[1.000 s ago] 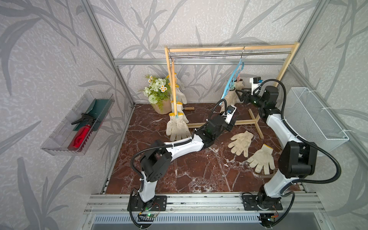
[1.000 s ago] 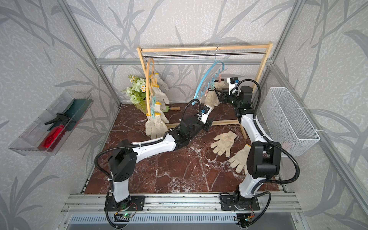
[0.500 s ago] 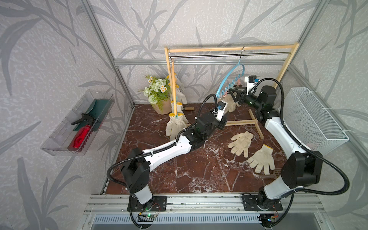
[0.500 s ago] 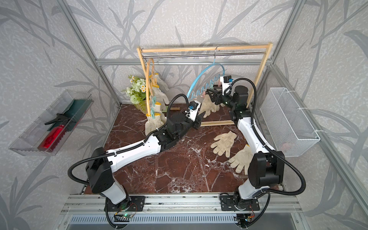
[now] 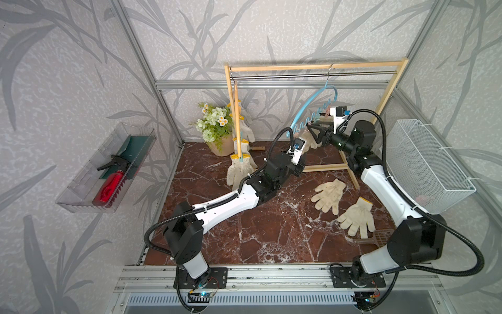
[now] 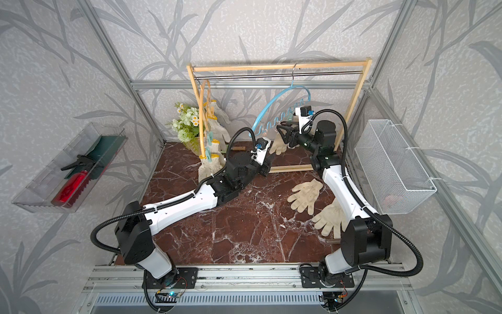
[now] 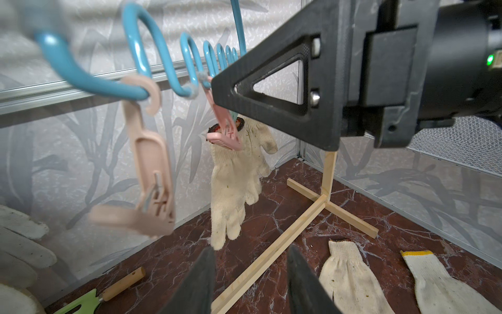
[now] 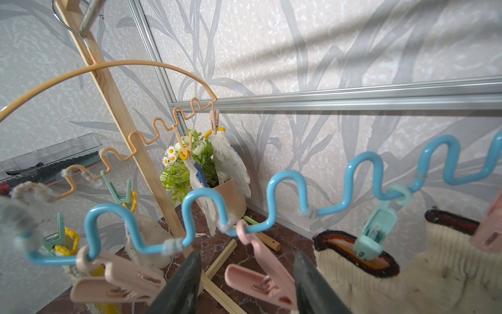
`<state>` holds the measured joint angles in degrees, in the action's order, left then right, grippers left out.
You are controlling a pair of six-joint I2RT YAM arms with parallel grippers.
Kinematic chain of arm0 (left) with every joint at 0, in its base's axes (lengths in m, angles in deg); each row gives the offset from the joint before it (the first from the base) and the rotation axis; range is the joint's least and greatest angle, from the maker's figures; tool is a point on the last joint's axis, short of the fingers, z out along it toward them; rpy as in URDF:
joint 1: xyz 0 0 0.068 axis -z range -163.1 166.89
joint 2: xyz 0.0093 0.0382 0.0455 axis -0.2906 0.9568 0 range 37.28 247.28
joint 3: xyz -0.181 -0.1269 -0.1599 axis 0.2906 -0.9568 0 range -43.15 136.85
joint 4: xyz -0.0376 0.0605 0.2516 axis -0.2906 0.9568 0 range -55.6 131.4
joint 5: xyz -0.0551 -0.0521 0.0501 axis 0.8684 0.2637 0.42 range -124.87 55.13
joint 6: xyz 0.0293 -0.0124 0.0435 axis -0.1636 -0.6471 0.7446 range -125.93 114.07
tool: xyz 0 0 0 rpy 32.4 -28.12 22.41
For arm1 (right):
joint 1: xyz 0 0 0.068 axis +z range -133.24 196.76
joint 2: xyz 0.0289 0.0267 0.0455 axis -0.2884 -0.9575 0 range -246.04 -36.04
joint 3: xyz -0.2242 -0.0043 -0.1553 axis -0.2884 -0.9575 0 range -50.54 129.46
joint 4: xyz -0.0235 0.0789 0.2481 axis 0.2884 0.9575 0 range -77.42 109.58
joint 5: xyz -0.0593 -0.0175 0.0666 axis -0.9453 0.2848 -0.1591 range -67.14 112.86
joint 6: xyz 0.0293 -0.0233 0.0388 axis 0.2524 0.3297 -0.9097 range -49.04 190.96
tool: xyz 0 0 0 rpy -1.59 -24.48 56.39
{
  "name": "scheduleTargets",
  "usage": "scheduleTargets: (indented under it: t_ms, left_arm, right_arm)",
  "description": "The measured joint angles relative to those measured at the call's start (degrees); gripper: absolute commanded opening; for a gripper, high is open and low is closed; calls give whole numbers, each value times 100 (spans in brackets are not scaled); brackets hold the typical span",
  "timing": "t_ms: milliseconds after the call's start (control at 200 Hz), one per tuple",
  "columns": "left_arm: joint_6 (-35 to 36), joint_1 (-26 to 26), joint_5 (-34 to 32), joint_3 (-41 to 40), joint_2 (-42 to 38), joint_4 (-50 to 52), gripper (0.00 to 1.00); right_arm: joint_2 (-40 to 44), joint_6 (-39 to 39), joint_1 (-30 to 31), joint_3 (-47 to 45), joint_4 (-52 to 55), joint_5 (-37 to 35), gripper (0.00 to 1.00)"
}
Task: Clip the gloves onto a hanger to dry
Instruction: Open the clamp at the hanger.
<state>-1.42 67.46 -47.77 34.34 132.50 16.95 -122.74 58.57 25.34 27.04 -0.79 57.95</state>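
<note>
The left gripper [image 7: 250, 254] stood open and empty below the blue hanger [image 7: 103, 87]. The right gripper [image 8: 245, 261] stood open with a pink clip [image 8: 258, 277] between its jaws. Two gloves [image 7: 233, 185] hung clipped to that hanger, and two more gloves [image 5: 329, 195] lay on the desk [image 5: 271, 231].

The hanger [image 8: 285, 175] hangs from the rack [image 5: 312, 67] just above the right gripper [image 8: 247, 258], with a clip [image 8: 259, 280] between that gripper's fingers. Two gloves hang clipped ahead of the left gripper [image 7: 251, 271]. Two gloves [image 5: 330, 191] lie on the floor [image 5: 244, 231], below the right gripper and nearer the robot.
</note>
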Motion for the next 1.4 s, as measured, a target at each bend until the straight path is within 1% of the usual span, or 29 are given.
scheduleTargets:
  t_ms: [280, 570, 690, 790, 890, 945, 1145, 1205, 1400]
  left_arm:
    - [48, -46, -55, -2, 0, 9, 43]
    - [50, -90, -55, -2, -2, 11, 43]
    - [50, -111, -55, -2, -11, 15, 43]
    - [50, -120, -57, -4, -20, 20, 43]
    - [50, -122, -55, -2, -22, 20, 43]
    - [50, -125, -55, -2, -22, 26, 43]
    - [52, -136, -55, -2, -22, 33, 43]
    - [52, -140, -55, -2, -22, 33, 43]
    - [68, -151, -55, -4, -22, 33, 42]
  right_arm:
    - [-28, 208, 98, 15, 199, 0, 56]
    - [-127, 603, 302, 149, 492, 17, 56]
    - [-212, 807, 389, 319, 656, -15, 55]
    - [-238, 960, 426, 417, 798, -55, 51]
    - [-240, 1086, 450, 455, 894, -72, 50]
    - [-243, 1132, 450, 468, 925, -81, 48]
    - [-249, 1244, 450, 555, 1047, -118, 46]
    - [-273, 1252, 450, 608, 1069, -118, 44]
    - [-365, 1250, 450, 713, 1082, -114, 44]
